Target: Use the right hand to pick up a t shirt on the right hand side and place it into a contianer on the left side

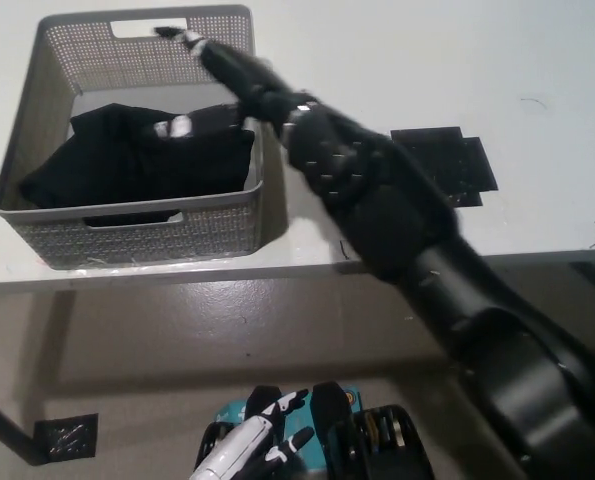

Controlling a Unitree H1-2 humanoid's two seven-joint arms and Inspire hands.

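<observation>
The black t-shirt [142,155] lies crumpled inside the grey perforated basket [37,100] at the table's left. My black right hand [222,70] hovers above the basket's right rim with its fingers spread, open and holding nothing. It is clear of the shirt. The black arm stretches from the lower right across the table's front edge. My white left hand [252,450] rests low at the bottom of the head view, below the table; it is open.
A black cross-shaped mat [457,160] lies on the white table [397,60] to the right of the arm. A small black square marker [65,437] sits on the floor at the lower left.
</observation>
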